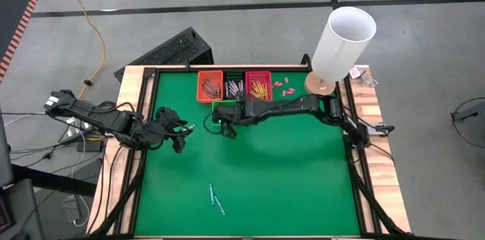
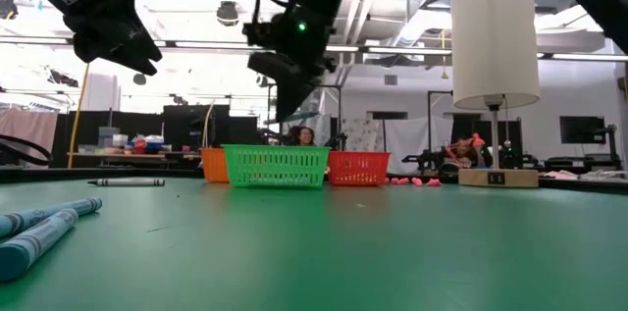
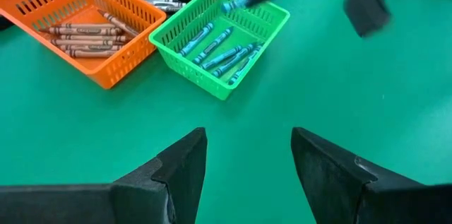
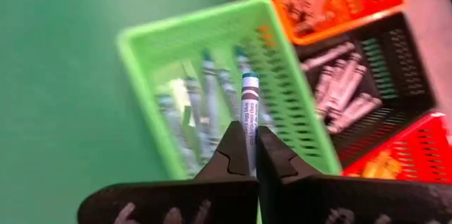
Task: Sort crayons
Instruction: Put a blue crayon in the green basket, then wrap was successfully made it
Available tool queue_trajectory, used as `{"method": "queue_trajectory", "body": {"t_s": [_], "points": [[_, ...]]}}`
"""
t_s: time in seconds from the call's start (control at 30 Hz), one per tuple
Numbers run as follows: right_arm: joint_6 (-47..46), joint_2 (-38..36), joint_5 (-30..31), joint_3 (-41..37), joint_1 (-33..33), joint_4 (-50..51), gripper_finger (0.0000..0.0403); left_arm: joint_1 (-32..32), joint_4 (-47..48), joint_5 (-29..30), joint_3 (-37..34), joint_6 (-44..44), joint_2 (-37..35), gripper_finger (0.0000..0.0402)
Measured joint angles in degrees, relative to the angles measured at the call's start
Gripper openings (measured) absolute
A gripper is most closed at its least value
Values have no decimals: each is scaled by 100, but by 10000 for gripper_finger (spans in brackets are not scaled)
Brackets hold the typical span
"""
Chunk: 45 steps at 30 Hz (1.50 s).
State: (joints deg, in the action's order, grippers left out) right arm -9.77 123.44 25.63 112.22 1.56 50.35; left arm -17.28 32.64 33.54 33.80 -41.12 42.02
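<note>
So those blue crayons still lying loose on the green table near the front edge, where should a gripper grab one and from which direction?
The loose blue crayons lie flat on the table, close together. Best guess: come straight down from above and pinch one across its middle, fingers set crosswise to its length. The open left gripper seems nearer; the right gripper is shut on a blue crayon over the green basket.

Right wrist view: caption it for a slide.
Right claw shut on a teal crayon above the green basket.
</note>
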Motion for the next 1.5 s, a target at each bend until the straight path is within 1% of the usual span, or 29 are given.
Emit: {"method": "queue_trajectory", "body": {"t_s": [0.27,0.43,0.5,0.73,0.9,1.07,1.2,1.33,1.4,1.43,1.5], "points": [[509,0,-36,2,222,154,5,2,5,19,0,1,0,197],[576,44,-500,2,328,241,11,1,5,24,0,-12,0,197],[575,52,-569,0,362,288,24,1,5,27,0,-6,0,197],[380,52,-595,2,504,224,91,0,5,26,0,-9,0,197],[358,33,-603,2,405,241,112,2,5,28,2,17,0,197],[148,-52,-634,135,-19,358,113,2,5,31,2,35,0,197],[-256,-57,-872,309,-612,309,113,1,5,31,2,36,-2,197],[-1046,-52,-857,297,-1410,-399,113,2,5,25,2,-56,-2,197],[-1256,-50,-608,99,-1832,-1176,113,2,5,9,2,-118,-2,197],[-1270,-50,-364,-49,-2040,-1636,113,0,5,-6,2,-122,-2,197],[-1277,-38,327,-353,-2420,-2491,113,0,5,-11,2,-139,-1,197]]}}
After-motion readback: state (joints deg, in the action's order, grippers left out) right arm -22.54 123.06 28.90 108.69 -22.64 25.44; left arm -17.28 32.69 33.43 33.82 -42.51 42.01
